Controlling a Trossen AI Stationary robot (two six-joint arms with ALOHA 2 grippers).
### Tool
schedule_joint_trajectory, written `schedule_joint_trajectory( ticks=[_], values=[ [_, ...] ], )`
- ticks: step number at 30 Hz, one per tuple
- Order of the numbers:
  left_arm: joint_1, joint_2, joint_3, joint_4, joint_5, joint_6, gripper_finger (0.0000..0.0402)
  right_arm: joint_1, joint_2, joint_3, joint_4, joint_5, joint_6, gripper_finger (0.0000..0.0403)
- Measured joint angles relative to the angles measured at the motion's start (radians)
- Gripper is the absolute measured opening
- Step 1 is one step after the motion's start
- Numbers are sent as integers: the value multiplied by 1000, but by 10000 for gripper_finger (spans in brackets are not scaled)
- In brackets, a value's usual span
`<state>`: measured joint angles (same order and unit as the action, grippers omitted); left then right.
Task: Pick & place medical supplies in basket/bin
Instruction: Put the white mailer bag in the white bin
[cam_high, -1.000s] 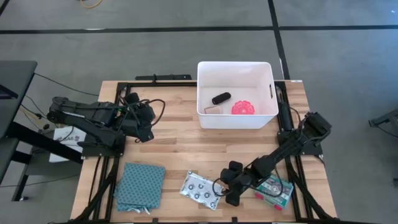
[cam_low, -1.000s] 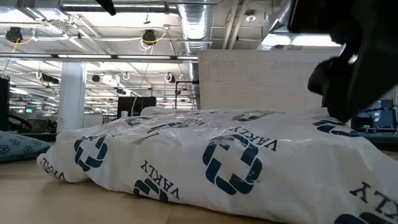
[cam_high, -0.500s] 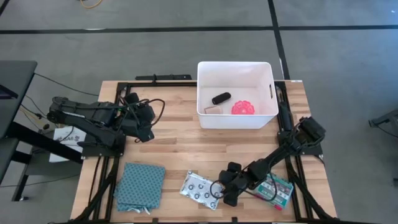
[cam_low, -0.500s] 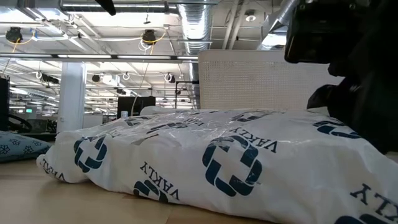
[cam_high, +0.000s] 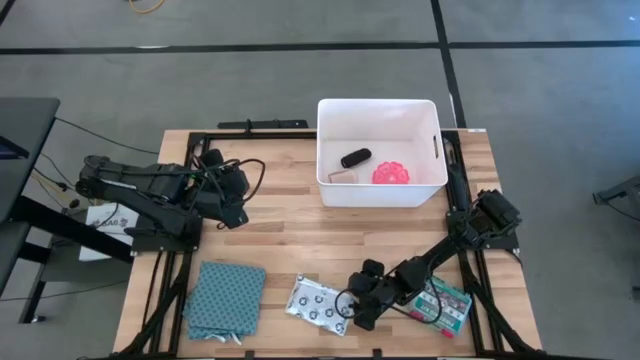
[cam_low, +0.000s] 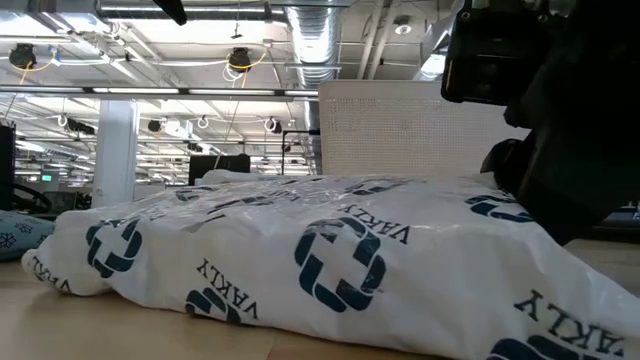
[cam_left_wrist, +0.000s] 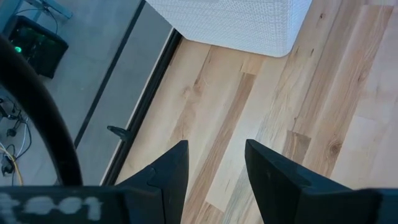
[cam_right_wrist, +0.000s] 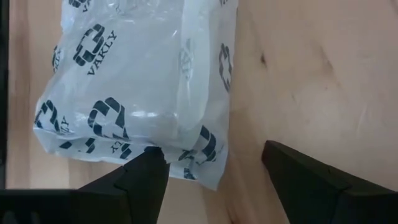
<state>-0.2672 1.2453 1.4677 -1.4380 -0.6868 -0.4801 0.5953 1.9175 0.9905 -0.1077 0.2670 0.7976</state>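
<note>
- White tub (cam_high: 380, 195), upper centre-right of the high view, on the wooden table (cam_high: 290, 225); dark handle slot on its right wall.
- Inside the tub: black cylinder (cam_high: 355, 158), beige roll (cam_high: 342, 176) just below it, pink spiky ball (cam_high: 391, 174) to the right.
- Silvery packet (cam_high: 316, 304), lower centre of the high view, flat on the table; clear plastic printed with dark cross-shaped logos and the word "VAKLY", legible in the low view (cam_low: 300, 270) and the right wrist view (cam_right_wrist: 137, 87).
- Green-and-red box (cam_high: 441, 306), lower right of the high view, partly under the right arm; print too small to read.
- Teal patterned cloth (cam_high: 226, 297), lower left of the high view, well apart from the tub.
- Right gripper (cam_high: 350, 308), lower centre, at the right edge of the packet; fingers (cam_right_wrist: 146, 177) spread wide, one fingertip touching the packet's edge, the other over bare wood; nothing clamped between them.
- Left gripper (cam_high: 243, 195), middle left of the high view, over bare table; fingers (cam_left_wrist: 174, 165) parted by a narrow gap, nothing held; corner of the tub (cam_left_wrist: 236, 25) visible beyond them.
- White sheet (cam_high: 105, 222) at the left table edge, dark print illegible.
</note>
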Motion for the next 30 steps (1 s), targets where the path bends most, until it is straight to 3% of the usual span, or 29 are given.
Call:
schedule_joint_trajectory(
  ticks=[5,16,23,30],
  values=[
    [0,0,0,0,0,0,148,-4,16,0,1,50,-11,218],
    [0,0,0,0,-1,-1,148,-70,51,-4,118,150,19,11],
    [0,0,0,0,-3,-1,148,-109,47,14,230,191,-65,2],
    [0,0,0,0,-5,-1,148,-122,46,124,73,182,-64,1]
  ],
)
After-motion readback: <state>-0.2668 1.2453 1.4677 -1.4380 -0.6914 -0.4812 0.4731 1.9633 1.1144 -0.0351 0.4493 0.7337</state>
